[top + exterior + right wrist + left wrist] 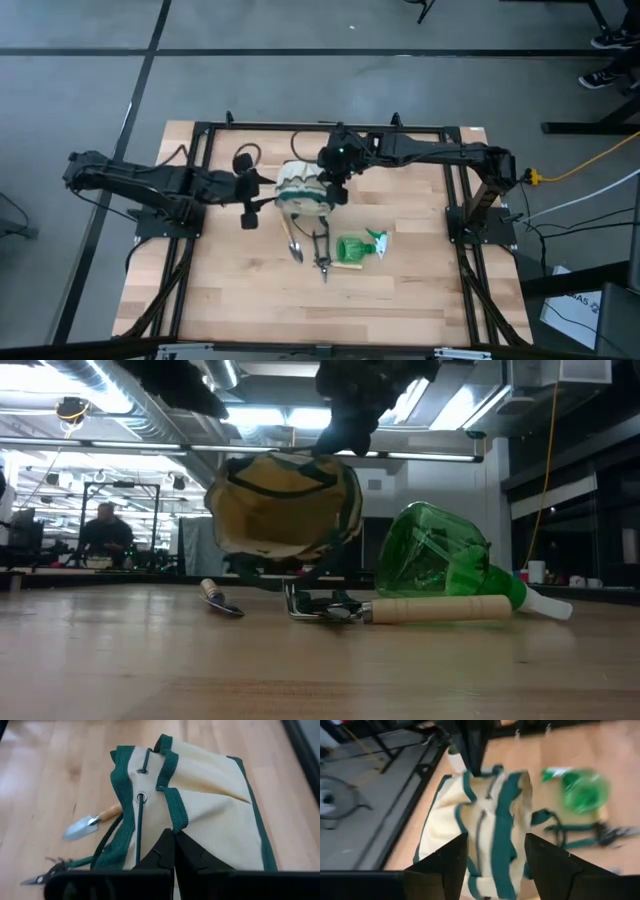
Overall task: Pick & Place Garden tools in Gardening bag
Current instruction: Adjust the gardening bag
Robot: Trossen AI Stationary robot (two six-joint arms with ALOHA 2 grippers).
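Above table centre | right hand (174, 851) pinched on gardening bag (301, 188), lifted; left hand (492, 857) wide beside it

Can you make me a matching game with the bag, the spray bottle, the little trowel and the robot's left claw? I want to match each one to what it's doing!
Things:
1. gardening bag
2. spray bottle
3. trowel
4. left gripper

States:
A. lying on the table, green
B. open, empty, close to the bag
C. lifted off the table, pinched by the right gripper
D. lying on the table, wooden handle

Pairs: 1-C, 2-A, 3-D, 4-B
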